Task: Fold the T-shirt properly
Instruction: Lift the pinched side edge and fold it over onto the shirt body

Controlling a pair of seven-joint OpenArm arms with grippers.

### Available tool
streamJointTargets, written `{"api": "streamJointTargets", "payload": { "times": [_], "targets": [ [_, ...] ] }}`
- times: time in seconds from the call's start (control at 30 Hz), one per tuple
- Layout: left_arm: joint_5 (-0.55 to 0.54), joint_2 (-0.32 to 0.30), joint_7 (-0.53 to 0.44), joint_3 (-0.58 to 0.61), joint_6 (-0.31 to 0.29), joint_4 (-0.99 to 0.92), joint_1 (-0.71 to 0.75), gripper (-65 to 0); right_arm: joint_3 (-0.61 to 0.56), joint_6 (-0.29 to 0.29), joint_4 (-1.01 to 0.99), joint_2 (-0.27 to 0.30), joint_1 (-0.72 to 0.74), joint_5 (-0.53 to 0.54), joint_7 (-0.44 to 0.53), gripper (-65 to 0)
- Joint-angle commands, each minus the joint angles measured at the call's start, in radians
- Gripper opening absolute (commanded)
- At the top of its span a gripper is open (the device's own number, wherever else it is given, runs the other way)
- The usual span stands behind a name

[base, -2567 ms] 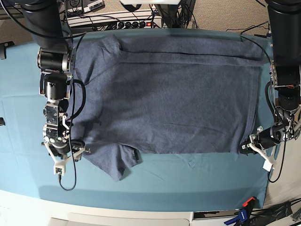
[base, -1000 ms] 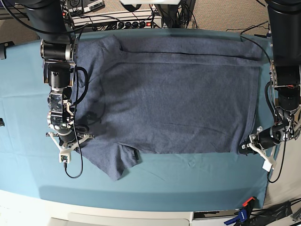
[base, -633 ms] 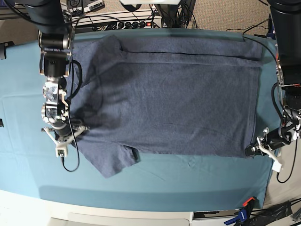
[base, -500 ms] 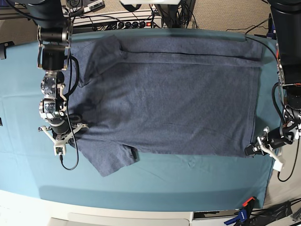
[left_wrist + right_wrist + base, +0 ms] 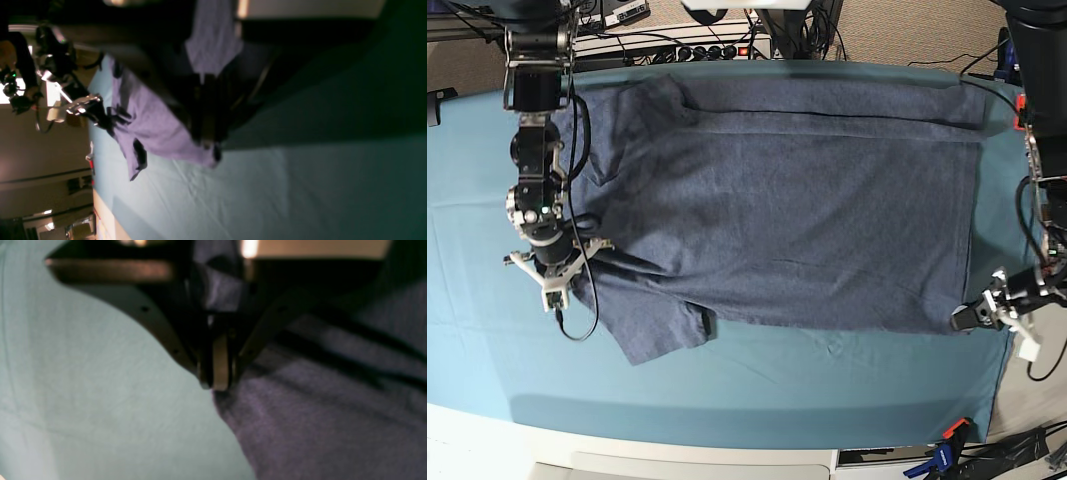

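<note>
The blue-grey T-shirt lies spread flat across the teal table cloth, neck end at the view's left, with no lettering showing. One sleeve points toward the front edge. My right gripper is shut on the shirt's edge beside that sleeve; the right wrist view shows its fingers pinched on the fabric. My left gripper is shut on the hem's front corner at the view's right; the left wrist view shows its dark jaws closed on the corner.
A power strip with cables lies behind the table's back edge. A blue and orange clamp sits at the front right corner. The white table edge runs along the front. The right arm shows in the left wrist view.
Both grippers have moved up, each holding the shirt: the right one also toward the view's back, the left one staying at the view's right. The shirt is drawn out longer and flatter.
</note>
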Motion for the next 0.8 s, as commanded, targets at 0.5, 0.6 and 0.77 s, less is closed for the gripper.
{"api": "streamJointTargets", "payload": {
  "times": [0.5, 0.6, 0.77],
  "targets": [
    [-0.115, -0.152, 0.1, -0.002, -0.009, 0.018, -0.022, -65.0, 0.004, 0.008, 0.179, 0.06, -0.023, 0.004, -0.039, -65.0],
    [-0.115, -0.164, 0.12, -0.002, -0.009, 0.018, 0.003, -65.0, 0.004, 0.019, 0.179, 0.063, -0.026, 0.004, -0.05, -65.0],
    [-0.115, -0.17, 0.128, -0.002, -0.009, 0.021, 0.064, -65.0, 0.004, 0.027, 0.18, 0.07, -0.054, 0.004, -0.051, -65.0]
  ]
}}
